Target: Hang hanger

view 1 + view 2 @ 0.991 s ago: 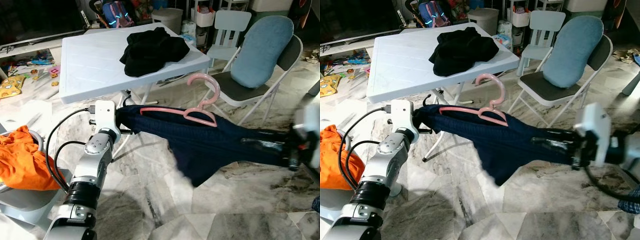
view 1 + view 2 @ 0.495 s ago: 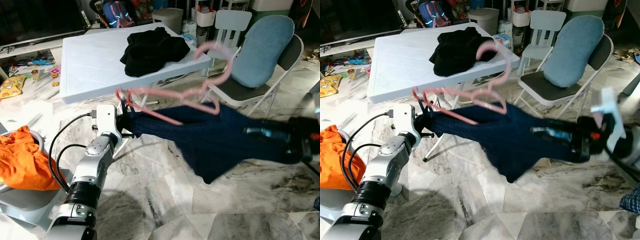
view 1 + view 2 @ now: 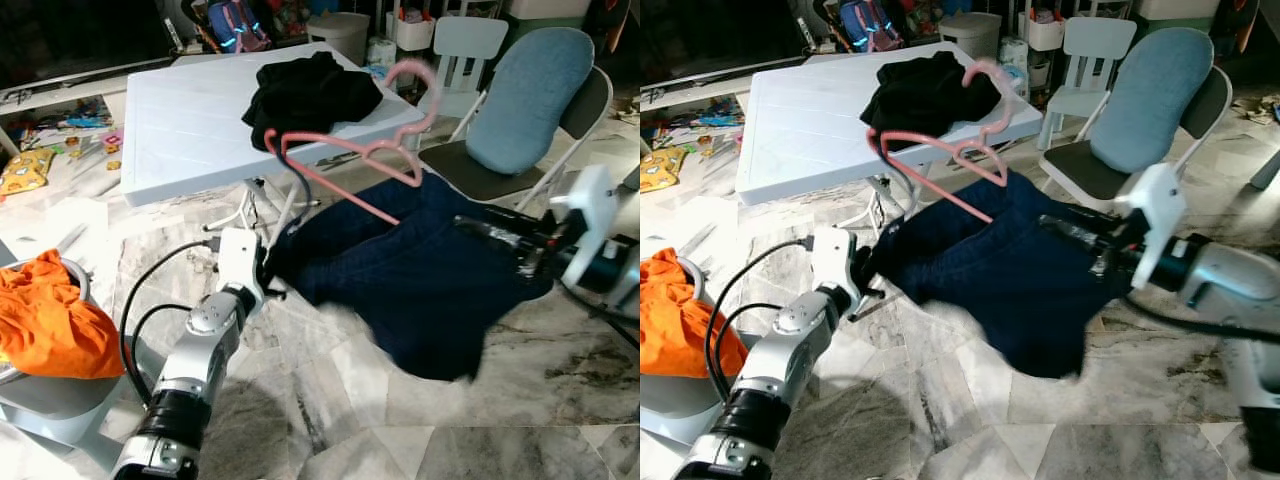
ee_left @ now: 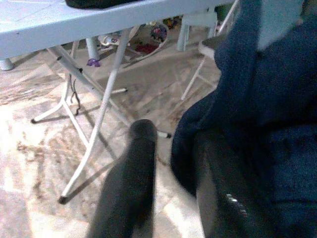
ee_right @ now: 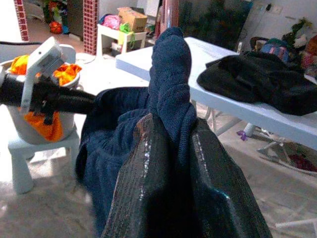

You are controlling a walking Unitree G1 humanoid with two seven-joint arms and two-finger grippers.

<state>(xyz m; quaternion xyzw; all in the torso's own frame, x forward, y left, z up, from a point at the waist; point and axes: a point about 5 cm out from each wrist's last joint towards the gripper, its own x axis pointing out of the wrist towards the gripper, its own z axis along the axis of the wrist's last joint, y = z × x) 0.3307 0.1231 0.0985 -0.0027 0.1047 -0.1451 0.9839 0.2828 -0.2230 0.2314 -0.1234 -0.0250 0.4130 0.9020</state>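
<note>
Between left pincer [image 3: 268,272] and right pincer [image 3: 480,232], pink hanger [image 3: 345,165] rides the navy garment [image 3: 420,290]

Black clothes [image 3: 310,92] on white table [image 3: 180,125].

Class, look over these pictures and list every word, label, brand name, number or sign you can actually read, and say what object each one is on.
None can be read.
Colourful papers and toys on the floor: printed patterns, too small and blurred to read.
White housing at the right end effector: no legible marking.
Navy garment, pink hanger, white table: no text visible.
</note>
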